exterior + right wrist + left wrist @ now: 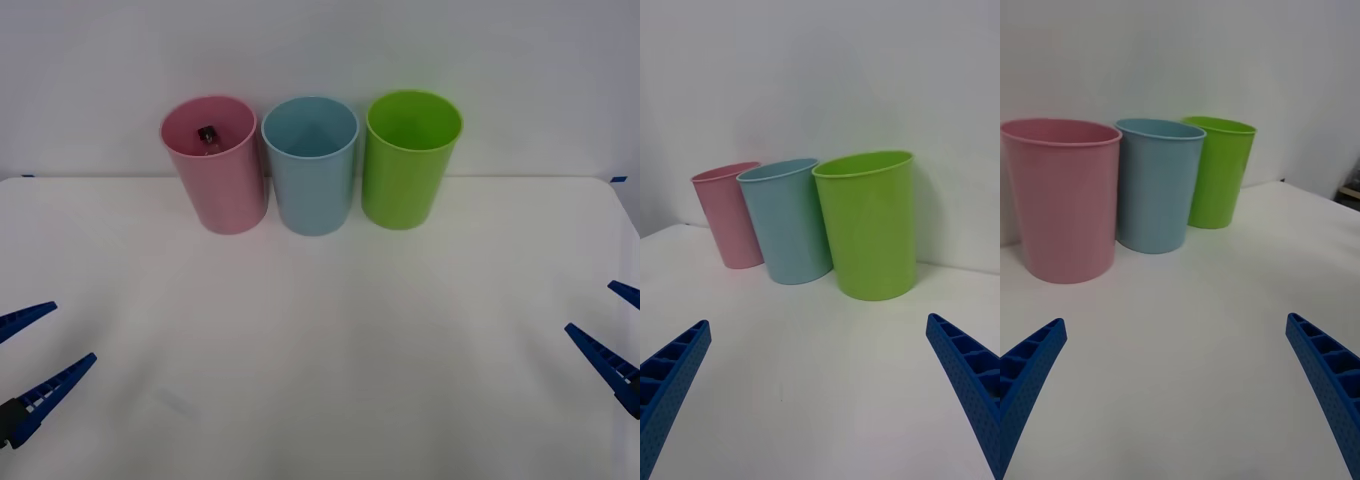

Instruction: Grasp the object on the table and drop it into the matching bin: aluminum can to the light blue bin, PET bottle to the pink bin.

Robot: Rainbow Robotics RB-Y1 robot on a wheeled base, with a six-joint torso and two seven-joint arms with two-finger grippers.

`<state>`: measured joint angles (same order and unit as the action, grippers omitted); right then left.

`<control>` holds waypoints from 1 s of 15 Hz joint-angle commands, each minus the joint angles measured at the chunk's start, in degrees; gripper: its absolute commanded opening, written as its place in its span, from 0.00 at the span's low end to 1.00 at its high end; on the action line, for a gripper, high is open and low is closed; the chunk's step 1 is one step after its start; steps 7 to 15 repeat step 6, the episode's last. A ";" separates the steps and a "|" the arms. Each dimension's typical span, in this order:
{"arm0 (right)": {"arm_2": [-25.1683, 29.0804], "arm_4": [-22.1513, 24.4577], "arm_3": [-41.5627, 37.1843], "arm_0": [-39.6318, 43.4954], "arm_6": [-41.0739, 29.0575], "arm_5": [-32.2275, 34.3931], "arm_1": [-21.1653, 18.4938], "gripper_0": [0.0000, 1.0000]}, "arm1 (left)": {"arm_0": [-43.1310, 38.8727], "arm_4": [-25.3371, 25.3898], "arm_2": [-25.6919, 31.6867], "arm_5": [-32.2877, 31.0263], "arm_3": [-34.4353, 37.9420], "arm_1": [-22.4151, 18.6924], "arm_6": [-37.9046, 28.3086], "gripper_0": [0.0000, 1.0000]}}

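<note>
The small clear plastic PET bottle [208,135] with black cap lies inside the tall pink plastic bin [216,185], at eleven o'clock on the white surface [320,340]. The light blue plastic bin [312,180] stands just beside it. The left end effector [28,350] at eight o'clock and the right end effector [612,328] at four o'clock both gape wide, holding nothing.

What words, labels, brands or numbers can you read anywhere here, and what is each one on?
No text can be read.
Bottle inside the pink bin: its dark label is too small to read.
Pink bin, blue bin, green bin: plain, no print.
Table and wall: no markings.
Left gripper and right gripper, open at the table's near corners: ribbed blue fingers, no lettering.
</note>
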<state>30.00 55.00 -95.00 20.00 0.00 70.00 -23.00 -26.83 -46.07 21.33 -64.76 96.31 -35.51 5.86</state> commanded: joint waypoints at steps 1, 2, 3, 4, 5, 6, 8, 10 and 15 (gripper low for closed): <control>0.00 0.00 0.00 0.00 0.00 0.00 0.00 1.00 | 0.99 -2.09 0.29 -1.07 0.02 0.00 0.90 1.00; 0.00 0.00 0.00 0.00 0.00 0.00 0.00 1.00 | 0.99 -2.09 0.29 -1.16 0.02 0.00 0.99 1.00; 0.00 0.00 0.00 0.00 0.00 0.00 0.00 1.00 | 0.90 -2.09 0.29 -1.42 0.02 0.00 1.08 1.00; 0.00 0.00 0.00 0.00 0.00 0.00 0.00 1.00 | 0.81 -2.09 0.29 -1.60 -0.07 0.00 0.99 1.00; 0.00 0.00 0.00 0.00 0.00 0.00 0.00 1.00 | 0.73 -2.09 0.20 -1.60 -0.07 0.00 0.82 1.00; 0.00 0.00 0.00 0.00 0.00 0.00 0.00 1.00 | 0.55 -2.18 0.11 -1.51 -0.07 0.00 0.73 1.00; 0.00 0.00 0.00 0.00 0.00 0.00 0.00 1.00 | 0.55 -2.18 0.11 -1.51 -0.07 0.00 0.73 1.00; 0.00 0.00 0.00 0.00 0.00 0.00 0.00 1.00 | 0.55 -2.18 0.11 -1.51 -0.07 0.00 0.73 1.00; 0.00 0.00 0.00 0.00 0.00 0.00 0.00 1.00 | 0.55 -2.18 0.11 -1.51 -0.07 0.00 0.73 1.00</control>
